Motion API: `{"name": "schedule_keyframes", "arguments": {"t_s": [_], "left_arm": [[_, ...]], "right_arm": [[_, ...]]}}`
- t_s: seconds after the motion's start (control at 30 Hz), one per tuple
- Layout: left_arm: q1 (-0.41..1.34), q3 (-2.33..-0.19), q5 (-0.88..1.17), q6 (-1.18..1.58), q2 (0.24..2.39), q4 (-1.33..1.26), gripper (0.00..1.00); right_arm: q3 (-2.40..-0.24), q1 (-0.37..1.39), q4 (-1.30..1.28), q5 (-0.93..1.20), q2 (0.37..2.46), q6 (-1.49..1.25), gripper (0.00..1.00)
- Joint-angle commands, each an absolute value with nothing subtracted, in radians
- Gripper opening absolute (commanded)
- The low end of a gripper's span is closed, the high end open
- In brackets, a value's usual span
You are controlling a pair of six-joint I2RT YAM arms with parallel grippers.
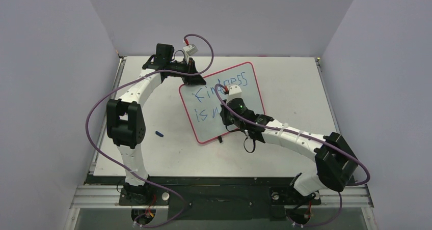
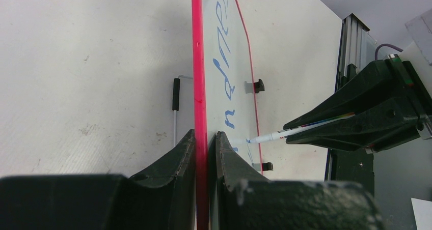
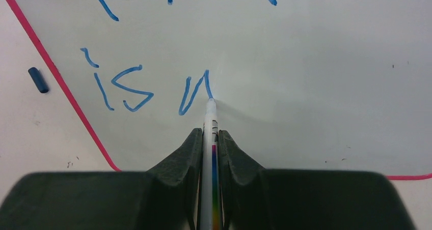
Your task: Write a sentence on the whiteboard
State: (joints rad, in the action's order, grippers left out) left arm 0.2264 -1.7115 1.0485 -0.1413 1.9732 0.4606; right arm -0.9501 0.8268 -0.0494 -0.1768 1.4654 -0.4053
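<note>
Right pincer (image 3: 209, 134) holds marker (image 3: 209, 113), tip seemingly touching whiteboard (image 3: 316, 87) slanted lengthwise far-right.

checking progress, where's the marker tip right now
In the right wrist view the marker tip touches the whiteboard at the end of the unfinished letter just right of "is", straight ahead of the right end effector gripping it.

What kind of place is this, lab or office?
Probably a lab robot cell: plain walls box in a white table, the left arm and right arm bolt to an aluminium rail at its near edge, a whiteboard between them.
</note>
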Motion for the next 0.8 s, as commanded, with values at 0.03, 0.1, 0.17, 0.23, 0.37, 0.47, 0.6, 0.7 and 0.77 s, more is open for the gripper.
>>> {"name": "schedule_keyframes", "arguments": {"t_s": [0.03, 0.1, 0.17, 0.23, 0.37, 0.47, 0.6, 0.7, 0.77], "left_arm": [[0.239, -1.713, 1.068, -0.219, 1.959, 0.432, 0.00], [0.240, -1.713, 1.067, -0.219, 1.959, 0.432, 0.00], [0.240, -1.713, 1.066, -0.219, 1.958, 0.431, 0.00], [0.240, -1.713, 1.067, -0.219, 1.958, 0.432, 0.00], [0.239, -1.712, 1.068, -0.220, 1.959, 0.432, 0.00], [0.240, -1.712, 1.067, -0.220, 1.959, 0.432, 0.00], [0.240, -1.711, 1.067, -0.220, 1.958, 0.432, 0.00], [0.241, -1.712, 1.067, -0.220, 1.958, 0.432, 0.00], [0.240, -1.712, 1.067, -0.220, 1.959, 0.432, 0.00]], "right_arm": [[-0.915, 0.833, -0.036, -0.191, 1.453, -0.430, 0.00], [-0.919, 0.835, -0.036, -0.193, 1.457, -0.431, 0.00], [-0.932, 0.836, -0.039, -0.196, 1.461, -0.427, 0.00], [-0.951, 0.836, -0.045, -0.203, 1.466, -0.422, 0.00], [-0.998, 0.830, -0.059, -0.214, 1.475, -0.406, 0.00], [-1.031, 0.826, -0.071, -0.220, 1.484, -0.395, 0.00], [-1.057, 0.817, -0.081, -0.235, 1.497, -0.390, 0.00], [-1.067, 0.809, -0.084, -0.240, 1.503, -0.389, 0.00], [-1.069, 0.806, -0.087, -0.242, 1.504, -0.390, 0.00]]}}
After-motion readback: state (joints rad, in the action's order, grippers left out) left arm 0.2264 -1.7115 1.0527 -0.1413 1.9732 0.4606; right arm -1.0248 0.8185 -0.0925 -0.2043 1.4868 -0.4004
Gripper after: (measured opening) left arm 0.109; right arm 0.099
